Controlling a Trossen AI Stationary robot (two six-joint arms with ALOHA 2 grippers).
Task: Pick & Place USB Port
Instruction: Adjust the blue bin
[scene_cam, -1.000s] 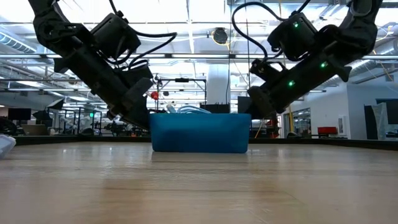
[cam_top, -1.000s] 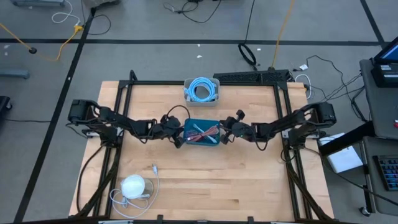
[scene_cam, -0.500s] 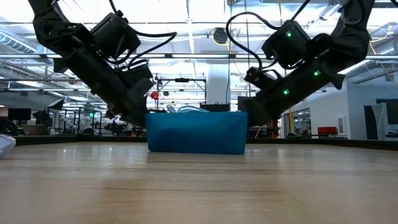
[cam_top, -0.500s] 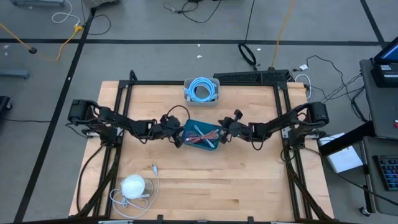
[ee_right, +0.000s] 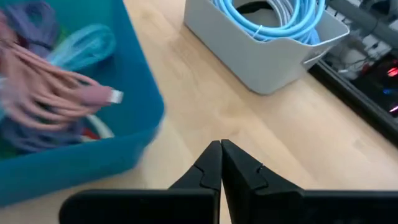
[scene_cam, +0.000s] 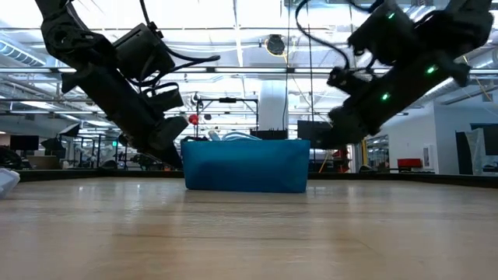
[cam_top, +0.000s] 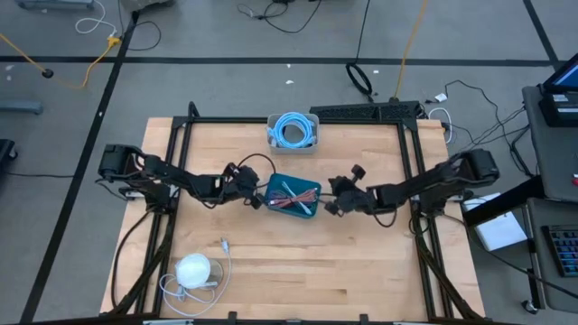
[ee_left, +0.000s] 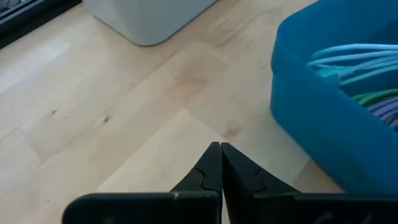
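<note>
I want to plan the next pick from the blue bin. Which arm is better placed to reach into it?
Probably the left. The left hand sits close beside the blue bin, shut and empty. The right hand is also shut and empty but stands a little farther from the bin. The difference is small.

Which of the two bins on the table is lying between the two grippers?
The blue bin, holding mixed cables. The grey bin, holding a light-blue coil, stands apart at the table's far edge.

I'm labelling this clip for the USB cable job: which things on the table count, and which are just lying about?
Part of the job:
- blue bin holding mixed cables
- left gripper and right gripper, fingers shut, either side of it

Probably lying about:
- grey bin with a coiled light-blue cable
- white round object with its cord, near the front edge
</note>
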